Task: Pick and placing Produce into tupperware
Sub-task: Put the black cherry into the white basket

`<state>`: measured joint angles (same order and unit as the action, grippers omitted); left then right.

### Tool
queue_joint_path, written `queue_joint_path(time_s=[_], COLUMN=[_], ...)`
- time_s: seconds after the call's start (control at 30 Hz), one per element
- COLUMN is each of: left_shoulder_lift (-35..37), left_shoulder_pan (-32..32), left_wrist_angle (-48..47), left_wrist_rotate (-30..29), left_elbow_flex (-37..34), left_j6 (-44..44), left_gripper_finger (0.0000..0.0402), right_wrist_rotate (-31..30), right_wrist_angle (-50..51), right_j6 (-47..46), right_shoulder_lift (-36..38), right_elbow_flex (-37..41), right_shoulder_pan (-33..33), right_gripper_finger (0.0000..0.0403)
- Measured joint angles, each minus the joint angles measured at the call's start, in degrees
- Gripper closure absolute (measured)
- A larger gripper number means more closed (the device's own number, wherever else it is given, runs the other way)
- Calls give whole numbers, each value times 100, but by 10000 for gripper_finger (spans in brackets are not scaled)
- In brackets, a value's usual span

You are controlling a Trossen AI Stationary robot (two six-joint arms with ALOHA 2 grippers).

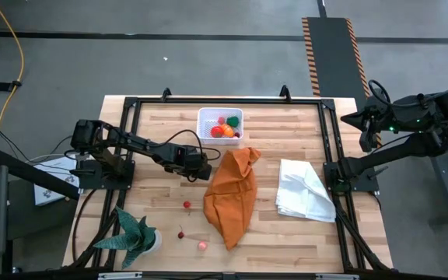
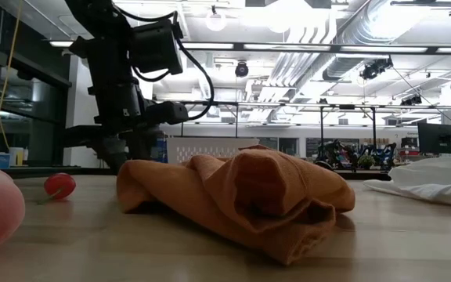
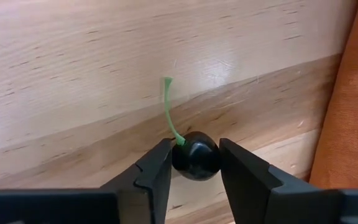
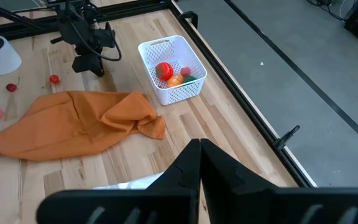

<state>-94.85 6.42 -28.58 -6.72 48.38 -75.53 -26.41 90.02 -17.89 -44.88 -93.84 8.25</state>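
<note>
The tabletop (image 1: 302, 225) carries, from largest to smallest: an orange cloth (image 1: 233, 194) at centre, a white cloth (image 1: 306, 190) toward the right edge, a potted plant (image 1: 134, 236) near the front left corner, the tub (image 1: 220, 124) against the far edge, and loose produce.

**Tools.** The left tool (image 3: 194, 163) sits low over the tabletop centre, just left of the orange cloth, its jaws narrowed onto a dark cherry (image 3: 195, 155), one finger on each side. The cherry looks to be at or just above the wood; which cannot be told. The right tool (image 4: 199, 163) waits beyond the right edge, jaws fully closed and empty.

**Progress.** The tub already holds several pieces, red, orange and green. Three pieces lie loose on the front left part of the tabletop: a red piece (image 1: 187, 204), a stemmed red piece (image 1: 180, 233) and a pink piece (image 1: 202, 245). Judged from this, the task is past halfway: the cherry is yet to be carried to the tub, then three more picks.

**View differences.**
- Only the left wrist view shows the cherry and its green stem (image 3: 168, 111); from above the arm hides it.
- The right wrist view shows the tub contents clearly.
- The low view shows the tub only as a wall behind the orange cloth.
</note>
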Motion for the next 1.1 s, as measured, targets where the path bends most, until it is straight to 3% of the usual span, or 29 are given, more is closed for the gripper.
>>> queue_joint_path(time_s=[0.2,0.47,1.1], left_shoulder_lift=[2,0,0], left_shoulder_pan=[0,0,0], left_wrist_angle=[9,9,11], left_wrist_rotate=[0,2,45], left_elbow_flex=[0,0,0], left_j6=[0,1,0], left_gripper_finger=[305,284,285], right_wrist_rotate=[0,0,2], right_wrist_angle=[0,0,0], right_j6=[0,0,1], right_shoulder_lift=[0,0,0], right_elbow_flex=[0,0,0], right_shoulder_pan=[0,0,0], right_gripper_finger=[403,403,403])
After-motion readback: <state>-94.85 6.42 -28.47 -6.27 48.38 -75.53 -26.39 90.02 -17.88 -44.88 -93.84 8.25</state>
